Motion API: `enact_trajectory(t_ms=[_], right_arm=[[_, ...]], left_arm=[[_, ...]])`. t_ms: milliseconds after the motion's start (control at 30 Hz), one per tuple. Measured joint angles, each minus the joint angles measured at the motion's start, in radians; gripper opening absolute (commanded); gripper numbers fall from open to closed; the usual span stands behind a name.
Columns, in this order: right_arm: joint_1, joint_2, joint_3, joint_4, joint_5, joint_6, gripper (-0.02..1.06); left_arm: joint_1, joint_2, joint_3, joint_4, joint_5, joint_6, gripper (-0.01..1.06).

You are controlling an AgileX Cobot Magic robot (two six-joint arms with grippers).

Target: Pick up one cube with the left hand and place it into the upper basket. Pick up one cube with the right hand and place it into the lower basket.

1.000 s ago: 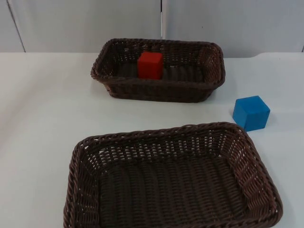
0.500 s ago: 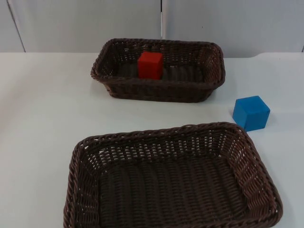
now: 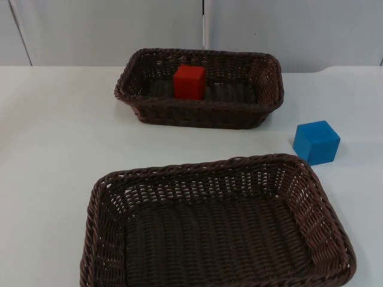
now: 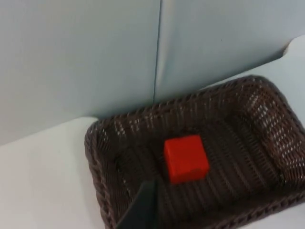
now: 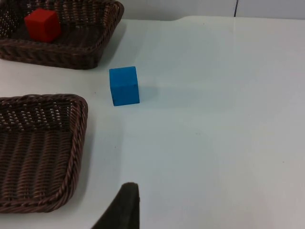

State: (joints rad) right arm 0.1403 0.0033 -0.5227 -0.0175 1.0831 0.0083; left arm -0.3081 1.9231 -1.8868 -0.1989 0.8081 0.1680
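One cube sits in the upper basket. The other cube stands on the table, just right of the lower basket.

lower basket near rim cut by the top view's edge, red cube base behind upper basket wall

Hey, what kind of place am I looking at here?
Probably a lab bench set up for robot pick-and-place practice: a bare white table ending at a grey partition wall, two wicker baskets, the upper basket holding a red cube, and a blue cube beside the lower basket.
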Motion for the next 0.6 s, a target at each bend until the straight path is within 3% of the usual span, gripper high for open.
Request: enact_trajectory(t_ms=[200,233,367,600], right_arm=[[0.000,0.000,0.000,0.000,0.000,0.000,1.05],[0.000,0.000,0.000,0.000,0.000,0.000,1.05],[0.000,0.000,0.000,0.000,0.000,0.000,1.05],[0.000,0.000,0.000,0.000,0.000,0.000,1.05]], left_arm=[[0.000,-0.134,0.284,0.000,-0.153,0.000,0.89],[0.000,-0.134,0.284,0.000,-0.153,0.000,0.89],[0.000,-0.254,0.528,0.002,-0.274,0.000,0.89],[0.000,-0.418,0.771,0.002,-0.358,0.000,0.89]])
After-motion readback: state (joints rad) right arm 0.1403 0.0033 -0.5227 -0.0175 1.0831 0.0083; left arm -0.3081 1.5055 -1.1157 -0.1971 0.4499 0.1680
